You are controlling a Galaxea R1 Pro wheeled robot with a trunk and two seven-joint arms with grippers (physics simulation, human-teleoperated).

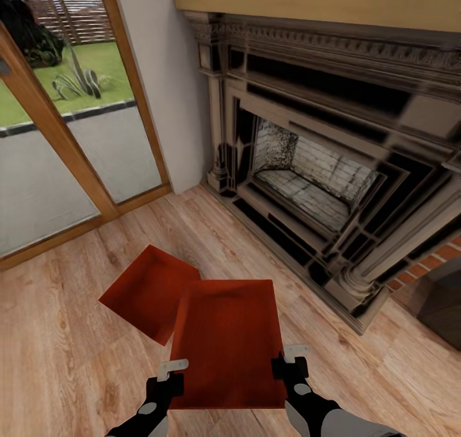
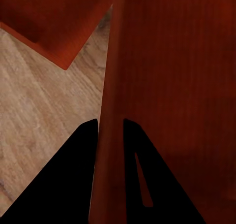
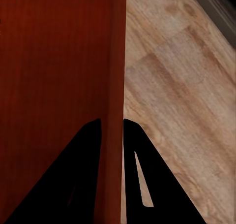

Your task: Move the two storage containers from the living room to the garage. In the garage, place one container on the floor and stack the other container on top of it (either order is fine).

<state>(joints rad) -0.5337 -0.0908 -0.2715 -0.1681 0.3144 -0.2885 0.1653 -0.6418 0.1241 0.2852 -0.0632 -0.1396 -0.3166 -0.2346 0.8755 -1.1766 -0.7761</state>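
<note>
Both tools sit nearest the head camera: left tool (image 1: 171, 368) clamped on the left wall of the near bin (image 1: 229, 341), right tool (image 1: 289, 355) clamped on its right wall. Second bin (image 1: 146, 291) lies on the floor (image 1: 57, 347) just beyond and left, its corner tucked under the near bin's edge.

Room: light wood plank floor, dark ornate fireplace (image 1: 307, 168) under red brick, wood-framed glass door (image 1: 57, 130) to a lawn.

Left wrist view: thin wall between the black fingers (image 2: 64, 184), second bin's corner (image 2: 54, 22) over planks. Right wrist view: wall gripped likewise, fingers (image 3: 64, 184) either side, planks (image 3: 172, 101) alongside.

Bins are red-orange, rectangular, open-topped, with plain thin walls.
</note>
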